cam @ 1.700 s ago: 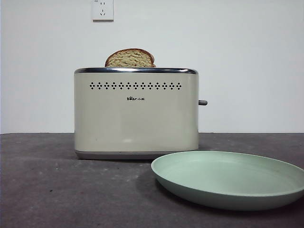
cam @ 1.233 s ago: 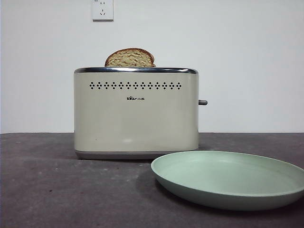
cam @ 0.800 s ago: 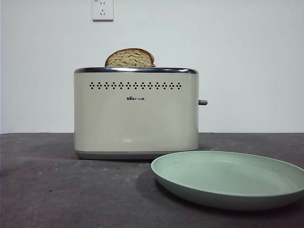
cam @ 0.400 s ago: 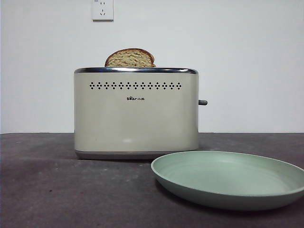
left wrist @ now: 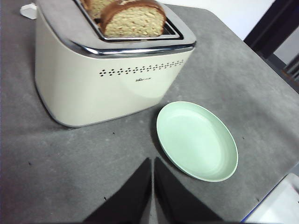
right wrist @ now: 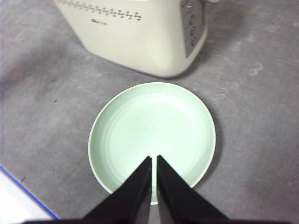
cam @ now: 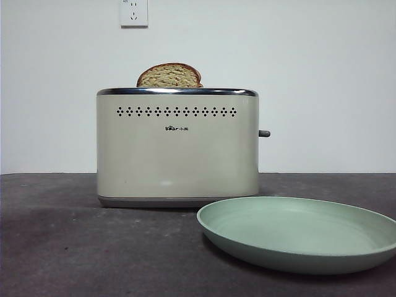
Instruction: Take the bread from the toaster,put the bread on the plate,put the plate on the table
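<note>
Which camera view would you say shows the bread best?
The left wrist view: the bread stands in the toaster slot, face and crust visible. The front view shows only its domed top; the right wrist view misses it.

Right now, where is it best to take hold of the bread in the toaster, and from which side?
Probably by its domed top, from straight above. Only that part of the bread stands out of the toaster slot; the rest is inside. The pincer should close across the slice's flat faces.
</note>
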Robot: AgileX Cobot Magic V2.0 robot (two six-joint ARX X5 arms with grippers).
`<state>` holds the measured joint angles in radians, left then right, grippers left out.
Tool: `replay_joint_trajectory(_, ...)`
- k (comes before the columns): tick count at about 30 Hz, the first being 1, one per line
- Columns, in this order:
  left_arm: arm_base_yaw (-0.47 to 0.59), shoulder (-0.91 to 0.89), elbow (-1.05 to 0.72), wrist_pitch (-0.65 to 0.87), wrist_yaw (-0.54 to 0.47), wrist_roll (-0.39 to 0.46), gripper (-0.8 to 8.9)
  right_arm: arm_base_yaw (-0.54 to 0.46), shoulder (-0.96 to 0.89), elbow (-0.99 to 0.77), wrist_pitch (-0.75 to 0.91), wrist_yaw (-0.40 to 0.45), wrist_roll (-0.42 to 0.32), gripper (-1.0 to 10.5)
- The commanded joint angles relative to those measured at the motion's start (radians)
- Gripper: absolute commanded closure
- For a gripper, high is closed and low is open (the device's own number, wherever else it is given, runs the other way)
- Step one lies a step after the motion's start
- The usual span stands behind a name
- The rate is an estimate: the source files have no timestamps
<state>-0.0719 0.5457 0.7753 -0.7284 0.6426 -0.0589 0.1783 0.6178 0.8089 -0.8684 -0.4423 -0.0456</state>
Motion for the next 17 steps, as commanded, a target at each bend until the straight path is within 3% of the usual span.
replay_joint_trajectory(1, -0.003, 0.003, 0.021, 0.01, 0.005, 0.029, 8.0, 0.01, 0.003, 0.016, 0.01, 0.001, -0.019, 9.4)
replay_joint_trajectory(4, -0.003, 0.004, 0.021, 0.01, 0.005, 0.024, 7.19, 0.01, 0.001, 0.016, 0.01, 0.002, -0.016, 8.6)
replay_joint_trajectory(7, -0.003, 0.003, 0.021, 0.011, 0.005, 0.017, 5.18, 0.01, 0.002, 0.016, 0.01, 0.006, 0.015, 6.5)
replay_joint_trajectory(9, -0.003, 0.004, 0.021, 0.01, 0.005, 0.016, 4.21, 0.01, 0.002, 0.016, 0.007, 0.005, 0.035, 6.1)
replay_joint_trajectory(17, -0.003, 0.014, 0.021, 0.052, 0.005, 0.017, 4.06, 0.01, 0.002, 0.016, 0.007, 0.005, 0.035, 6.1)
